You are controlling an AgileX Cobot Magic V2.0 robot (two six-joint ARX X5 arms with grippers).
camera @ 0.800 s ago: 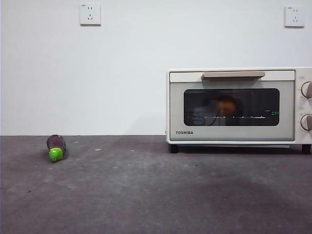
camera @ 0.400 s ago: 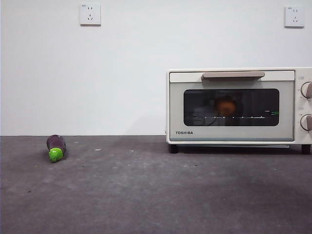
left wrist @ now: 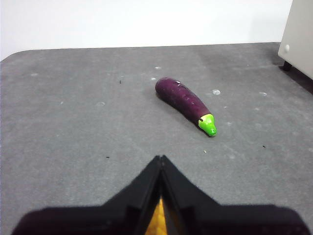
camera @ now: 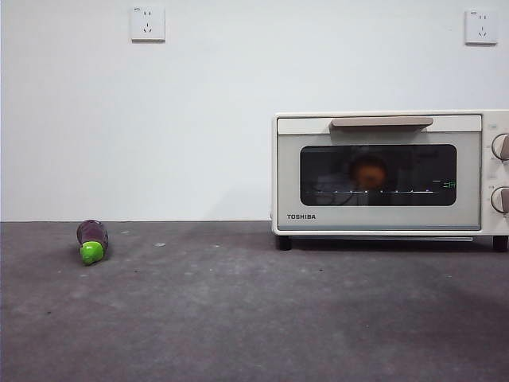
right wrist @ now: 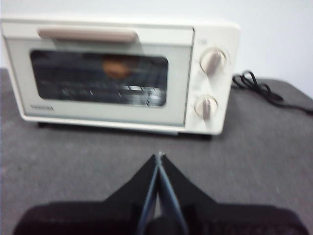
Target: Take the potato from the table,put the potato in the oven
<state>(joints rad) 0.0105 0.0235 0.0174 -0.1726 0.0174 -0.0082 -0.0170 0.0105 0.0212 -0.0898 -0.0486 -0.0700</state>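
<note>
Front view shows the cream-white boxy TOSHIBA toaster oven standing on the dark grey, mottled table with its door shut, and behind the dark glass window sits the roundish orange-brown potato, resting on the wire rack at about the middle of the chamber. That placement suggests the task is essentially done: the potato is off the table and inside the oven, with the beige bar handle up against the oven's top edge. Well apart from the oven, towards the other end of the table, lies the small dark purple eggplant with a bright green cap, on its side and untouched, as it has no part in the job. Neither arm appears in the front view, which fits both waiting clear of the work. From the left wrist view, the left gripper hovers above the table with its two black jaws pressed together and nothing between them, pointing towards the eggplant some way off. From the right wrist view, the right gripper is likewise closed and empty, held back from the oven and facing its door, through which the potato shows as a blurred orange patch; a black power cord trails beside the oven.
</note>
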